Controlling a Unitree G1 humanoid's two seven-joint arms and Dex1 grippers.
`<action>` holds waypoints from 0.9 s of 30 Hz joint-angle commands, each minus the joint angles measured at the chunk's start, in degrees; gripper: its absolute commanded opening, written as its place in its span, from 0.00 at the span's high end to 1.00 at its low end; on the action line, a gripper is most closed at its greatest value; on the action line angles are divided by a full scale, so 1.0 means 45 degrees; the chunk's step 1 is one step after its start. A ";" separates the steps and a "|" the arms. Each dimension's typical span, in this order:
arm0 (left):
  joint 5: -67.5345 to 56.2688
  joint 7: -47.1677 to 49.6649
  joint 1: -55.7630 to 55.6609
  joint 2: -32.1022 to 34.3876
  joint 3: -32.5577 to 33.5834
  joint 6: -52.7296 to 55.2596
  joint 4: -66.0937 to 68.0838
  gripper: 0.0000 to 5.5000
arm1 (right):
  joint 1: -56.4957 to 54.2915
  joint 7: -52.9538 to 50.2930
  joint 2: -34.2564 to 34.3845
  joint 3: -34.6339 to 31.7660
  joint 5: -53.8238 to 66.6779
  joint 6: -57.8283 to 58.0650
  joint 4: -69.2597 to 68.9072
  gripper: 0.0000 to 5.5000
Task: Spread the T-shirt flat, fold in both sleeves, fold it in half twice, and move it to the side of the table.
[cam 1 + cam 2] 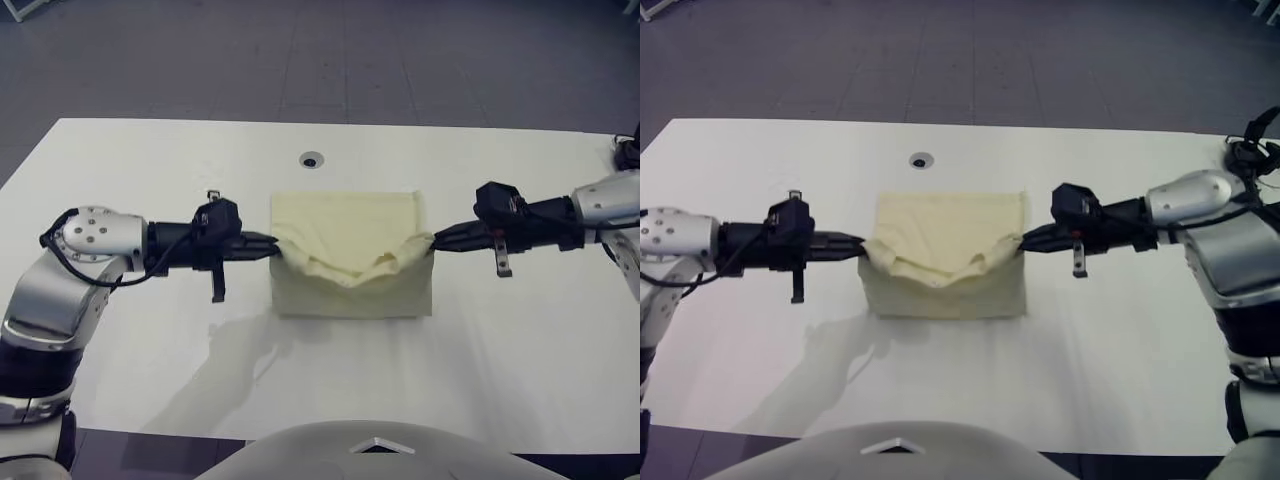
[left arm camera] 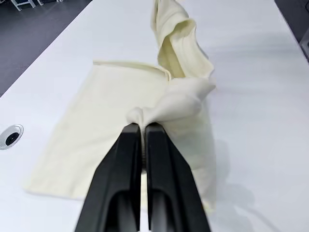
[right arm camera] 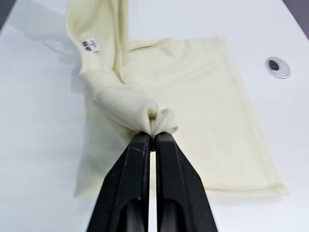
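A pale yellow T-shirt (image 1: 350,275) lies folded into a rectangle at the middle of a white surface (image 1: 130,170). The left hand (image 1: 272,246) is clamped on a bunched pinch of fabric at the shirt's left edge. The right hand (image 1: 436,238) is clamped the same way at its right edge. Between them the lifted layer sags. The cloth looks light and limp. It will likely droop and crease, so edge pinches held taut seem best.
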 commanded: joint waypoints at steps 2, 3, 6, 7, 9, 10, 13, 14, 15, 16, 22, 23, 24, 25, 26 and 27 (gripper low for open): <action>0.0933 -0.0029 -0.2199 -0.0951 -0.0717 -0.0756 0.2773 1.00 | -0.2112 0.0075 0.1348 0.0597 -0.1296 -0.1290 0.3040 1.00; 0.1117 0.0026 -0.2641 -0.1227 -0.0839 -0.0923 0.3432 1.00 | -0.2438 0.0037 0.1607 0.0651 -0.1526 -0.1566 0.3670 1.00; 0.1944 0.0304 -0.3772 -0.2110 -0.1222 -0.1793 0.5703 1.00 | -0.3334 -0.0026 0.2442 0.0772 -0.2166 -0.2393 0.5676 1.00; 0.2203 0.0443 -0.4170 -0.2482 -0.1328 -0.2097 0.6583 1.00 | -0.3629 -0.0149 0.2788 0.0821 -0.2437 -0.2753 0.6534 1.00; 0.2686 0.0692 -0.4886 -0.3185 -0.1520 -0.2681 0.8248 1.00 | -0.4065 -0.0408 0.3360 0.0882 -0.2907 -0.3328 0.8015 1.00; 0.3012 0.0860 -0.5183 -0.3534 -0.1662 -0.3052 0.9180 1.00 | -0.4230 -0.0595 0.3636 0.0950 -0.3176 -0.3638 0.8772 1.00; 0.3809 0.1581 -0.5787 -0.4415 -0.1822 -0.4022 1.1556 1.00 | -0.4530 -0.1208 0.4364 0.0913 -0.3759 -0.4492 1.0725 1.00; 0.4078 0.1999 -0.5963 -0.4716 -0.1824 -0.4377 1.2344 1.00 | -0.4580 -0.1491 0.4644 0.0868 -0.3934 -0.4808 1.1395 1.00; 0.4299 0.2375 -0.6113 -0.5008 -0.1811 -0.4675 1.3064 1.00 | -0.4622 -0.1813 0.4936 0.0807 -0.4082 -0.5062 1.2033 1.00; 0.4436 0.2632 -0.6217 -0.5224 -0.1764 -0.4898 1.3567 1.00 | -0.4679 -0.2153 0.5160 0.0740 -0.4223 -0.5299 1.2546 1.00; 0.4673 0.5735 -0.7511 -0.6043 -0.0603 -0.4846 1.6391 0.83 | -0.4960 -0.7255 0.6037 -0.0098 -0.5113 -0.6237 1.4385 0.87; 0.4645 0.6037 -0.7656 -0.6046 -0.0417 -0.4824 1.6524 0.80 | -0.4822 -0.7431 0.6113 -0.0190 -0.5096 -0.6226 1.4217 0.84; 0.4653 0.6226 -0.7744 -0.6022 -0.0290 -0.4828 1.6560 0.77 | -0.4679 -0.7567 0.6179 -0.0237 -0.5130 -0.6268 1.4002 0.81; 0.4641 0.6402 -0.7760 -0.5943 -0.0143 -0.4705 1.6411 0.74 | -0.4462 -0.7733 0.6234 -0.0277 -0.5169 -0.6359 1.3593 0.78; 0.4708 0.6558 -0.7661 -0.5815 -0.0072 -0.4639 1.6033 0.71 | -0.4237 -0.7943 0.6272 -0.0333 -0.5188 -0.6478 1.3104 0.75; 0.4929 0.6615 -0.7355 -0.5604 -0.0174 -0.4642 1.5316 0.67 | -0.3979 -0.8121 0.6248 -0.0291 -0.5312 -0.6764 1.2524 0.71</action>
